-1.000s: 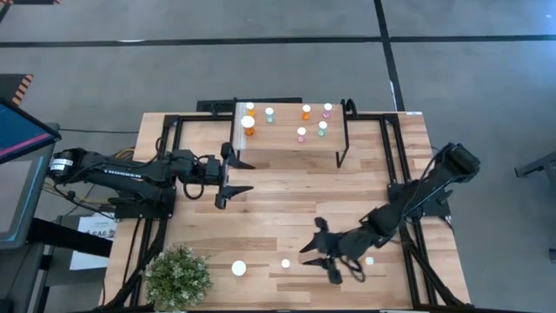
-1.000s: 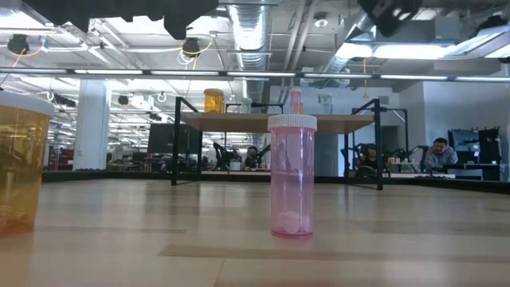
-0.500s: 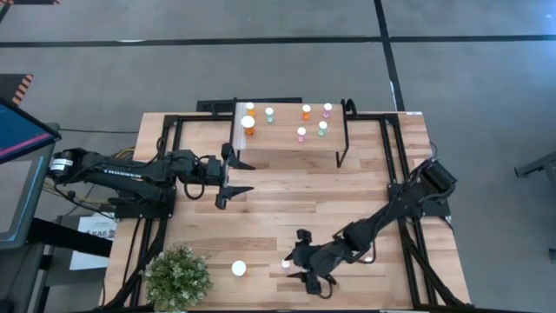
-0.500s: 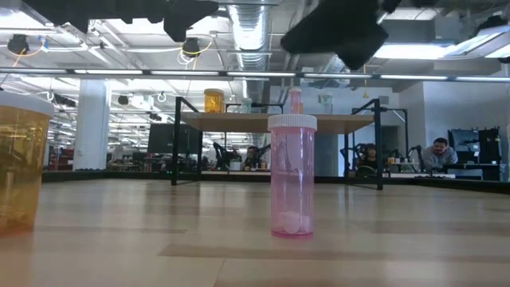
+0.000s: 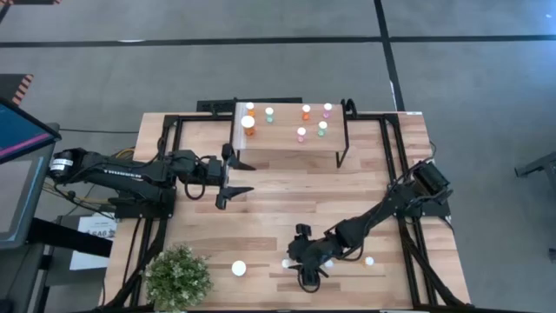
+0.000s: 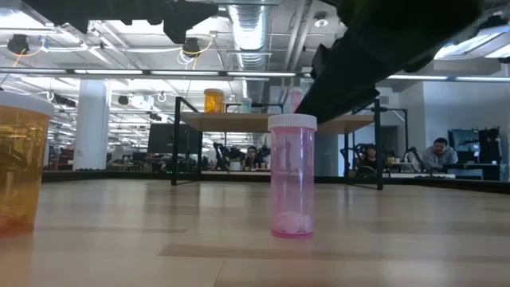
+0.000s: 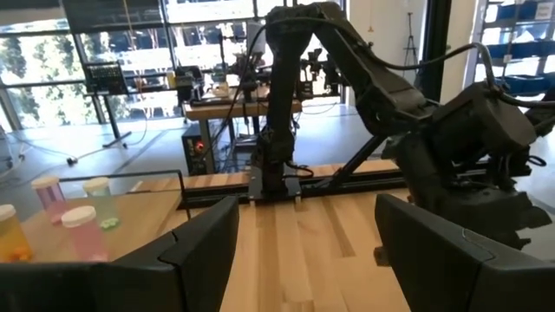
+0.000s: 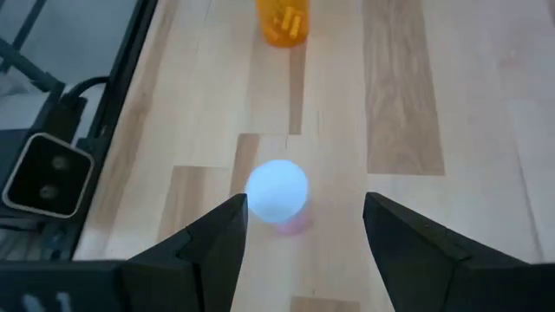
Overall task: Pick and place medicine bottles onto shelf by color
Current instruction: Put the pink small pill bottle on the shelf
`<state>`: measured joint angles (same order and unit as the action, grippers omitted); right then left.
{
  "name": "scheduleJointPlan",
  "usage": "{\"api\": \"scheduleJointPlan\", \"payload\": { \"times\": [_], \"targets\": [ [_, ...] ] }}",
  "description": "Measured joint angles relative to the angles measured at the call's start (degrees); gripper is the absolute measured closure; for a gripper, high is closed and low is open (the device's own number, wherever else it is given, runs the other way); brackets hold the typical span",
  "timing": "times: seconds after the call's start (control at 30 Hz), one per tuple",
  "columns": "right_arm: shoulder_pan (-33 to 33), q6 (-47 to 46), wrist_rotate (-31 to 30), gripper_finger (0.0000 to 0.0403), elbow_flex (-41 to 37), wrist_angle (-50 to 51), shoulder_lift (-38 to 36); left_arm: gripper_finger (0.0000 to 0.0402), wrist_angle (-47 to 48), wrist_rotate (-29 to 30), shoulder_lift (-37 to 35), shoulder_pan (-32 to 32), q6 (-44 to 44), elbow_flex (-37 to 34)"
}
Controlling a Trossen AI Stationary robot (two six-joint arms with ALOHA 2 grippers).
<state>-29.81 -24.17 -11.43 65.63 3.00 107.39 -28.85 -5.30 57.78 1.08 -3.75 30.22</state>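
A small pink bottle with a white cap stands upright on the tabletop near the near edge, also seen as the pink bottle and its cap. My right gripper hovers open over it, one finger on either side, touching nothing; in the high view the right gripper is just to the bottle's right. A large orange bottle stands further left. The shelf at the far side carries several bottles. My left gripper waits open beside the shelf's left end.
Another white-capped bottle stands on the table under the right arm. A potted plant sits at the near left corner. Black frame rails border the table. Bare wood lies between the shelf and the near bottles.
My right gripper has swung toward the table's left along the near edge, from beside the right-hand bottle to the pink bottle, and has come down into the low view behind it. The bottles have stayed put.
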Motion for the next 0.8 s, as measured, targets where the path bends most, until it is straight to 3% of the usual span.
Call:
{"api": "scheduleJointPlan", "payload": {
  "times": [0.8],
  "targets": [
    [0.3, 1.8, 1.1, 0.0148, 0.0, -3.1, 2.5, 0.0141, 1.3, -0.2, 0.0, 0.0, -0.3, 0.0]
  ]
}}
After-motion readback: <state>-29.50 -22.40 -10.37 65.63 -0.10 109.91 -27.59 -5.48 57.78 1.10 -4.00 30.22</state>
